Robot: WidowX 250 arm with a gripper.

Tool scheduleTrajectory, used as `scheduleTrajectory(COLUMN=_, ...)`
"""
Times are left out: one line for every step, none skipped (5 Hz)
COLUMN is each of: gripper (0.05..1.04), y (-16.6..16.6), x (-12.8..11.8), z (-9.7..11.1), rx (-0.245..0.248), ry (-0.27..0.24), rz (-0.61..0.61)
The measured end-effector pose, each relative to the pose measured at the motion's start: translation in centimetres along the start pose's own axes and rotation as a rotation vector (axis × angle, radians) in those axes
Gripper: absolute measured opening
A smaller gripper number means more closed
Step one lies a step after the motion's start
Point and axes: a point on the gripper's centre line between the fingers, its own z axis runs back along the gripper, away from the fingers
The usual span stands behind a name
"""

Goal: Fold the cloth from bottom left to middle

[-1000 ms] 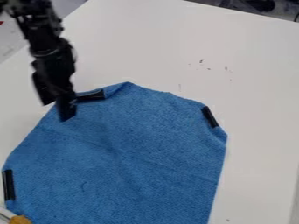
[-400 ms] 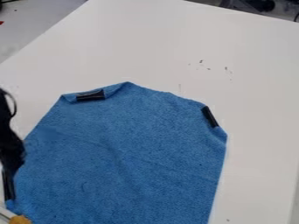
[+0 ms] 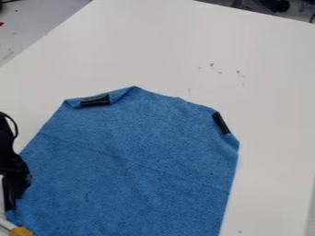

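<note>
ok so the blue cloth is lying on the white table, middle to bottom of the frame; the black end effector is down at its lower left edge; can't tell how open it is or if it's gripping anything

Cloth on table, gripper at cloth's left edge (lower part)

1. One blue cloth is seen across the lower frame.
2. Three black strips are counted along its edges: upper left, right of centre, lower left.
3. One gripper is seen at lower left.
4. One yellow-ended object is shown at the lower-left corner.
5. One white table is counted.
</note>
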Motion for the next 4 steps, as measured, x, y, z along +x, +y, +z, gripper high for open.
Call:
scheduleTrajectory(gripper=0.989, y=-0.01, x=-0.23, z=-1.07, rx=0.015, ry=0.002, rz=0.030)
scheduleTrajectory(gripper=0.916, y=0.22, x=-0.30, z=-1.14, rx=0.034, ry=-0.001, rz=0.030)
scheduleTrajectory(gripper=0.665, y=0.22, x=-0.01, z=-1.13, rx=0.032, ry=-0.006, rz=0.017)
scheduleTrajectory(gripper=0.424, y=0.65, x=0.62, z=-1.03, rx=0.044, ry=-0.015, rz=-0.001)
